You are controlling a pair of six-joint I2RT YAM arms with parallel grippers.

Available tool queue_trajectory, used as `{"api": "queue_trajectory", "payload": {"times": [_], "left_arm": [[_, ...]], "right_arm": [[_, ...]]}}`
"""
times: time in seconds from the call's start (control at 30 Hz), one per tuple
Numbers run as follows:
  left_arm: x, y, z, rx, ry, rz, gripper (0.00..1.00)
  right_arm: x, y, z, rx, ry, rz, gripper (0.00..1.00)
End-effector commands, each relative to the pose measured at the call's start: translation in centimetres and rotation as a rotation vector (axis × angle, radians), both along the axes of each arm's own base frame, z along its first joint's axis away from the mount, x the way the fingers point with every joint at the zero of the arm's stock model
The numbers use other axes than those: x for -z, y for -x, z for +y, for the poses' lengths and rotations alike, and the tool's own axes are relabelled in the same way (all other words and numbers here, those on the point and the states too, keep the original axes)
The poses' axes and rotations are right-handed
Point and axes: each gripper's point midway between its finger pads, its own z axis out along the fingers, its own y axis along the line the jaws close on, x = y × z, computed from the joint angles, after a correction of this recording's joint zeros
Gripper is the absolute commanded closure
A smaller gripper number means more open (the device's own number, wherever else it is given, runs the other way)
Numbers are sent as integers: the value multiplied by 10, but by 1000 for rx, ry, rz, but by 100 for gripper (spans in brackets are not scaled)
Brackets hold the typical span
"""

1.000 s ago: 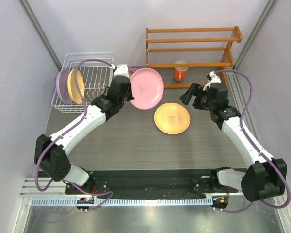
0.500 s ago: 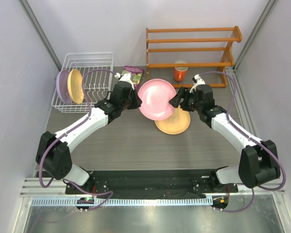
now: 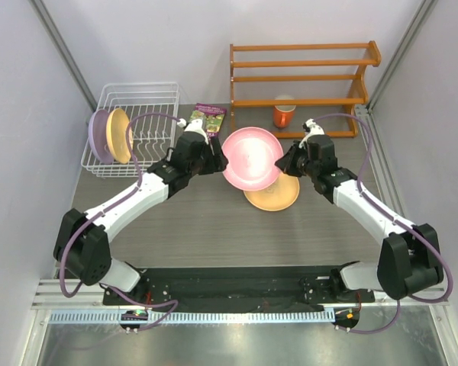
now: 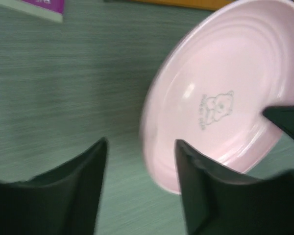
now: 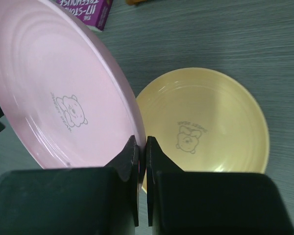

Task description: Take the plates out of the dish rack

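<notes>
The pink plate [image 3: 251, 157] hangs tilted above the table between both arms. My right gripper [image 3: 282, 163] is shut on its right rim; in the right wrist view the gripper [image 5: 141, 143] pinches the rim of the pink plate [image 5: 49, 83]. My left gripper [image 3: 218, 158] stands open at the plate's left edge, and the left wrist view shows its fingers [image 4: 90, 191] apart with the pink plate [image 4: 225, 98] just ahead. A yellow-orange plate [image 3: 275, 192] lies flat below. The white dish rack [image 3: 148, 108] holds a lavender plate [image 3: 97, 136] and a yellow-orange plate [image 3: 120, 136] upright.
An orange wooden shelf [image 3: 305, 75] stands at the back right with an orange mug [image 3: 284, 116] in it. A purple box [image 3: 208, 117] lies beside the rack. Grey walls close in on both sides.
The pink plate passed over: my right gripper came in and shut on its right rim, then my left gripper opened and let go. The plate moved right and lower, over the yellow-orange plate.
</notes>
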Motion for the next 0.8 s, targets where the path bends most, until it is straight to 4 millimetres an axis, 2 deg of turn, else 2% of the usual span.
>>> {"api": "queue_trajectory", "payload": {"times": [0.0,0.03,0.07,0.17,0.2,0.3,0.33,0.4,0.43,0.5,0.53,0.77], "left_arm": [[-29,-13,21,-99,-60,-108,22],[-26,-12,28,-117,-96,-100,18],[-27,-13,34,-136,-121,-111,16],[-32,-18,64,-236,-234,-153,15],[-38,-18,79,-286,-288,-181,14],[-51,-15,107,-375,-376,-230,14],[-56,-14,123,-428,-440,-251,13],[-62,-10,140,-485,-495,-276,13],[-70,-7,153,-532,-532,-299,13],[-74,-4,164,-575,-568,-321,12],[-80,1,174,-606,-599,-337,11],[-85,10,193,-675,-654,-369,7]], "right_arm": [[-34,1,-32,123,80,-98,99],[-33,3,-36,129,89,-91,99],[-30,4,-50,178,130,-75,99],[-23,8,-65,210,173,-41,99],[-15,10,-71,219,191,-7,99],[7,16,-86,247,224,78,99],[14,18,-88,251,232,100,99],[25,21,-92,247,227,139,99],[28,21,-91,243,221,151,99],[37,21,-90,232,211,182,99],[39,22,-83,201,190,193,99],[53,17,-64,138,82,290,99]]}}
